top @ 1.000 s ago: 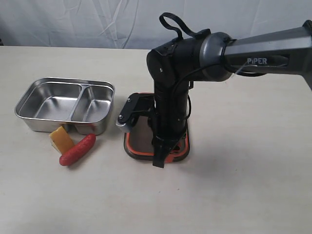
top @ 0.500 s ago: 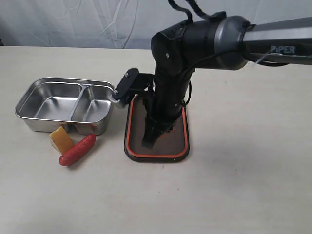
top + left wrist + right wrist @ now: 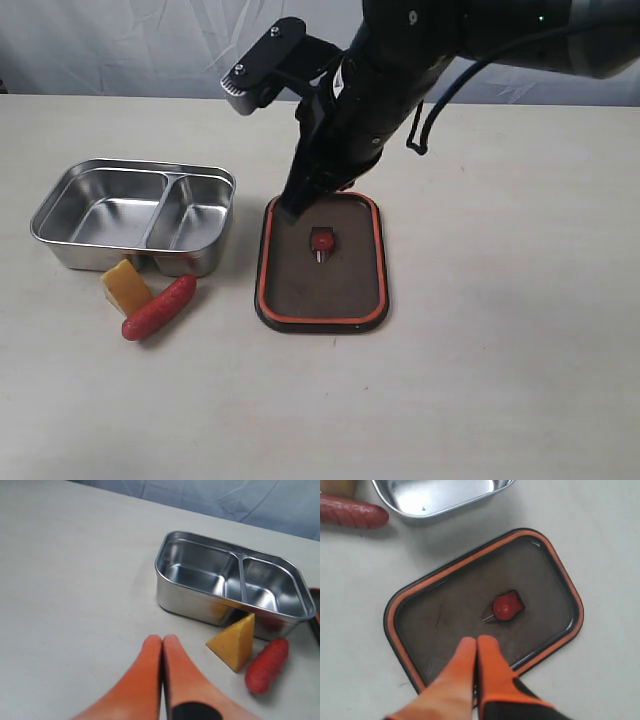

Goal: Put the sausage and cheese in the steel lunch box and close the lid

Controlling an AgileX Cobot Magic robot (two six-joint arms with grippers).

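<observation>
The steel lunch box (image 3: 60, 235) stands at the table's left, both compartments bare. Just in front of it lie the yellow cheese wedge (image 3: 125, 286) and the red sausage (image 3: 159, 307), side by side. The dark lid (image 3: 320, 275) lies flat to the box's right, orange rim and red valve (image 3: 320, 240) showing. My right gripper (image 3: 292, 212) hangs shut above the lid's far-left part, holding nothing; the right wrist view has its fingertips (image 3: 476, 641) over the lid (image 3: 450, 610). My left gripper (image 3: 162, 639) is shut and empty, short of the cheese (image 3: 236, 641), sausage (image 3: 266, 665) and box (image 3: 190, 600).
The right arm's dark body (image 3: 400, 70) crosses the upper right of the exterior view. A pale wrinkled cloth (image 3: 150, 45) hangs behind the beige table (image 3: 500, 380). The left arm is out of the exterior view.
The right arm has risen off the lid and swung toward the back, uncovering the red valve. Lid, box, cheese and sausage have stayed put.
</observation>
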